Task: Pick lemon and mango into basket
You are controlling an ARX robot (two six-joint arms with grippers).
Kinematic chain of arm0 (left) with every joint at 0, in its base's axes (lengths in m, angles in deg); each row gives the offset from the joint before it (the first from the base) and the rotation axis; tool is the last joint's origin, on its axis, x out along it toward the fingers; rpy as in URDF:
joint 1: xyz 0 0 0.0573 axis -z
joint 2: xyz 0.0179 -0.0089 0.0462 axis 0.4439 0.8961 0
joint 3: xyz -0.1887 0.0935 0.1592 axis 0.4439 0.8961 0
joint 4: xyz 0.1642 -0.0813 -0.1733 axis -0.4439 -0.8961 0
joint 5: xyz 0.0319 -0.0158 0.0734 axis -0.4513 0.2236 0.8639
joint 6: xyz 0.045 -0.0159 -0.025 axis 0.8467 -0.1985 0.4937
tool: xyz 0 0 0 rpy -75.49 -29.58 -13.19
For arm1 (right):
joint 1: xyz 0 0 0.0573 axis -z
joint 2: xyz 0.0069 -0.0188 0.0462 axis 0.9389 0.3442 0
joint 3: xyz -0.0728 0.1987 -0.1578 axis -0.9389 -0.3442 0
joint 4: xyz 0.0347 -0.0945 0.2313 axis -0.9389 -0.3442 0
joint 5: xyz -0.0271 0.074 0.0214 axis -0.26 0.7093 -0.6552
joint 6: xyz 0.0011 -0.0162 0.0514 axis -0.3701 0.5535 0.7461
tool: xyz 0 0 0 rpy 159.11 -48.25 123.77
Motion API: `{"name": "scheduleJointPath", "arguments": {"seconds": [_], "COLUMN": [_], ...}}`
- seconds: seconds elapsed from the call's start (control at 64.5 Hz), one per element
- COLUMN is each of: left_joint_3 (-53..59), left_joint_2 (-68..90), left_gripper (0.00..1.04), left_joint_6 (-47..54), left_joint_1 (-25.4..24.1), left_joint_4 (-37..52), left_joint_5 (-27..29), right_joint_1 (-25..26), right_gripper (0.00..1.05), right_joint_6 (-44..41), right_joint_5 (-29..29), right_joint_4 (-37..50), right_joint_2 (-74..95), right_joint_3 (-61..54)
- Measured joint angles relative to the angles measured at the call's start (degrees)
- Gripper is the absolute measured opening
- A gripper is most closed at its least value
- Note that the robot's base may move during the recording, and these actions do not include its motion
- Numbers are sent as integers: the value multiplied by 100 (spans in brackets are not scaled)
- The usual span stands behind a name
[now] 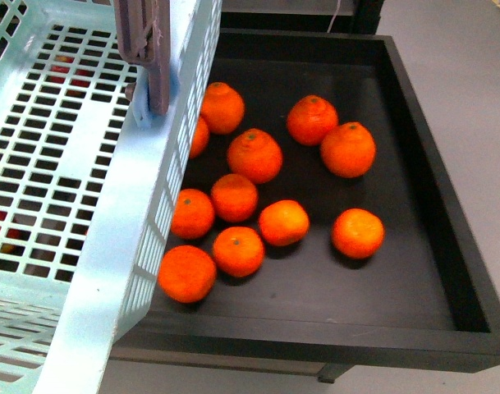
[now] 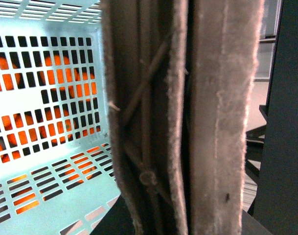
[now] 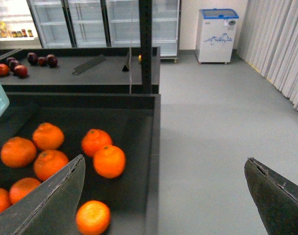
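The light turquoise basket (image 1: 77, 205) hangs tilted at the left of the front view, over the left edge of a black tray. Its two brown handles (image 1: 147, 41) are pressed together at the top. In the left wrist view the handles (image 2: 183, 117) fill the middle, with the basket's slotted wall (image 2: 51, 98) behind them; my left gripper is shut on them and its fingertips show at the bottom. My right gripper (image 3: 163, 196) is open and empty, above the tray's edge and the grey floor. No lemon or mango shows clearly; the basket looks empty.
The black tray (image 1: 430, 189) holds several oranges (image 1: 254, 156), also in the right wrist view (image 3: 109, 161). A second black tray (image 3: 90, 73) further back holds dark red fruits (image 3: 21, 66) and a small yellow thing (image 3: 140, 58) behind a black post (image 3: 146, 44). Fridges stand behind.
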Motion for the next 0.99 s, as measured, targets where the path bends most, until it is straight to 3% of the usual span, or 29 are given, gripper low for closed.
{"name": "scheduleJointPath", "arguments": {"seconds": [0.992], "left_joint_3": [4], "left_joint_2": [0], "left_gripper": [16], "left_joint_6": [2], "left_joint_1": [0], "left_joint_4": [0], "left_joint_5": [-17], "right_joint_1": [0], "right_gripper": [96], "right_joint_6": [2], "right_joint_5": [-15], "right_joint_4": [0], "right_joint_2": [0], "right_joint_3": [0]}}
